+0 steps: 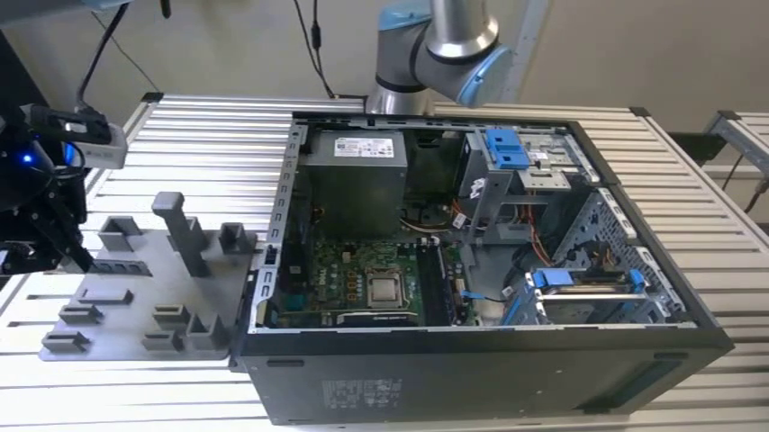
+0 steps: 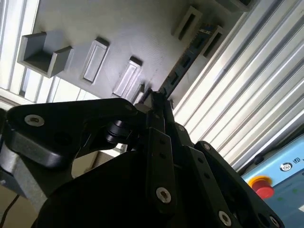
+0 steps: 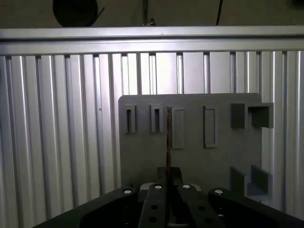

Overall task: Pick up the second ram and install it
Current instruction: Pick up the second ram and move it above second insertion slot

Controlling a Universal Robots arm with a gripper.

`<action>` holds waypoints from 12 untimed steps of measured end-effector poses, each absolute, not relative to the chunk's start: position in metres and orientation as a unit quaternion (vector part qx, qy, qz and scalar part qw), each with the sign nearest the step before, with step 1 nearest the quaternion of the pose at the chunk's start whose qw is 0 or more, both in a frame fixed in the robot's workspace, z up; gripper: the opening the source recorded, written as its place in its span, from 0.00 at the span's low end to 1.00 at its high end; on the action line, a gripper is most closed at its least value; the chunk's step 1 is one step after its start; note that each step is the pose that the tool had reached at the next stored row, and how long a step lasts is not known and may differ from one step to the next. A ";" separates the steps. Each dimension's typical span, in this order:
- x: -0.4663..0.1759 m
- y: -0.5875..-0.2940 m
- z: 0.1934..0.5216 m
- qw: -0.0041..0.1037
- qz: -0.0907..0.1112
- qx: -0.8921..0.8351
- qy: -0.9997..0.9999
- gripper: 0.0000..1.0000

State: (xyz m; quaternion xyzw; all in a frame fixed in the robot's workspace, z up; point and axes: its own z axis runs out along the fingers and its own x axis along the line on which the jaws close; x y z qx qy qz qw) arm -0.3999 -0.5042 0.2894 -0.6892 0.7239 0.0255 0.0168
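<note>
Black gripper (image 3: 168, 175) linkage closest, jaws pinched almost shut on thin edge of ram (image 3: 168, 135). Stick runs out from fingertips over grey holder tray (image 3: 142, 156). Cannot tell if it's clear of tray. Step, by my read: pick-up, grasp made, install not begun. Open computer case (image 1: 481, 382) beside tray, on exterior view's right. Seating there calls for stick held square to board slot.
</note>
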 end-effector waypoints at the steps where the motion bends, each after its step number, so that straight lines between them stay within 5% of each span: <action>1: -0.400 -0.504 0.290 0.017 0.025 -0.689 0.724 0.15; 12: -0.400 -0.504 0.301 0.017 0.025 -0.689 0.724 0.15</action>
